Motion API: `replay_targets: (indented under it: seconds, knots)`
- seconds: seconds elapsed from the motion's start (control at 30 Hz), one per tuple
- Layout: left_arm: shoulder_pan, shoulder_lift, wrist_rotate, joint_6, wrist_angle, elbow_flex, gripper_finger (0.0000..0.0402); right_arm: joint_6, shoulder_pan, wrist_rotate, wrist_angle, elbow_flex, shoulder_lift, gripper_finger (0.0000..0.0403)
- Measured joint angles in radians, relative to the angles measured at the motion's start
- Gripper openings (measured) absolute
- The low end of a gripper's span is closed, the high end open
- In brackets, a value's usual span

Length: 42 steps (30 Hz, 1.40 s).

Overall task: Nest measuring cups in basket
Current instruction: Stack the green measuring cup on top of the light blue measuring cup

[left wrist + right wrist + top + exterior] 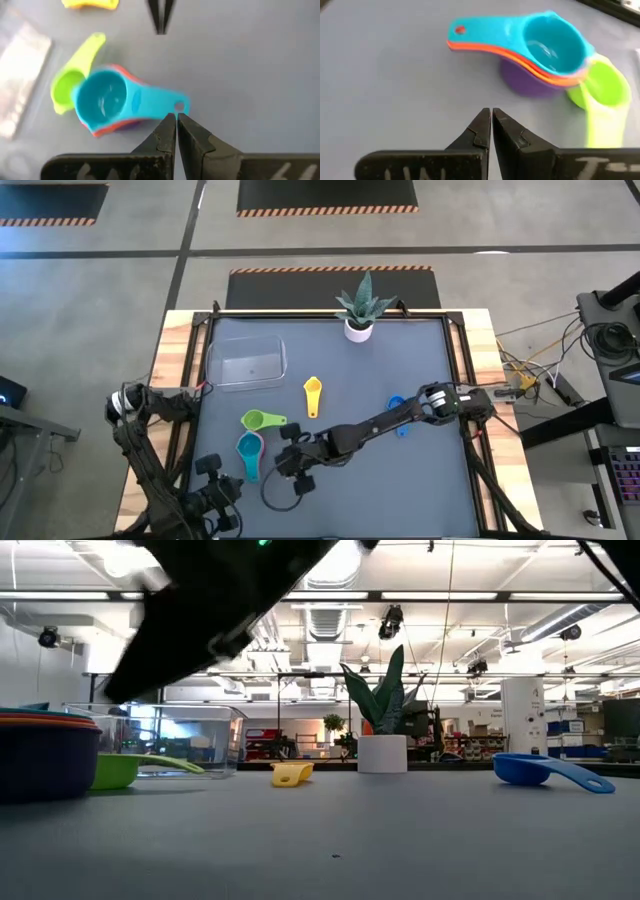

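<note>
1. Grey matte tabletop [400,480] is sitting inside a dark frame with pale wooden boards showing along both sides; the concrete floor beyond it is carrying black mats edged in orange stripes.
2. Room behind, in the low view: a workshop with ceiling light strips, a white pillar and shelving is showing past the far edge.
3. Basket [245,362], clear plastic, is lying at the far left of the tabletop, holding no cups.
4. Stack of measuring cups [248,456], teal on top with orange, red and purple beneath, is resting near the left front; the green cup [262,420] is touching the stack's far side.
5. Yellow cup [312,394] is lying alone near the middle; the blue cup [398,416] is lying to the right, partly under the right arm.
6. White plant pot [358,330] is standing at the centre of the far edge.
7. Left end effector [176,120] is hovering with its fingers closed and empty, just beside the holed end of the teal handle.
8. Right end effector [491,116] is hanging with fingers closed and empty, near the stack but apart from it.
9. Open room: the front right of the tabletop is lying bare.
</note>
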Motion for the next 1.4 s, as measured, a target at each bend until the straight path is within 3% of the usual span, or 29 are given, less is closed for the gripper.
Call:
replay_targets:
  seconds: [0.27, 0.57, 0.8, 0.93, 1.1, 1.4]
  knots:
    - [0.035, -0.005, -0.157, 0.315, -0.04, 0.164, 0.0, 0.056, 0.0, 0.076, -0.323, -0.017, -0.138, 0.0009]
    - [0.135, -0.017, -0.131, 0.744, -0.035, 0.23, 0.0, 0.217, 0.0, 0.084, -0.404, -0.219, -0.315, 0.0009]
    - [0.188, -0.078, 0.087, 0.796, -0.04, 0.112, 0.0, 0.376, 0.0, 0.138, -0.35, -0.489, -0.511, 0.0009]
    - [0.187, -0.117, 0.16, 0.764, -0.018, 0.017, 0.0, 0.497, 0.0, 0.168, -0.319, -0.634, -0.622, 0.0009]
    - [0.182, -0.223, 0.129, 0.77, 0.115, -0.089, 0.0, 0.702, -0.001, 0.195, -0.325, -0.776, -0.749, 0.0009]
    - [0.205, -0.491, -0.076, 0.993, 0.427, -0.305, 0.0, 1.087, 0.0, 0.179, -0.357, -0.998, -0.94, 0.0012]
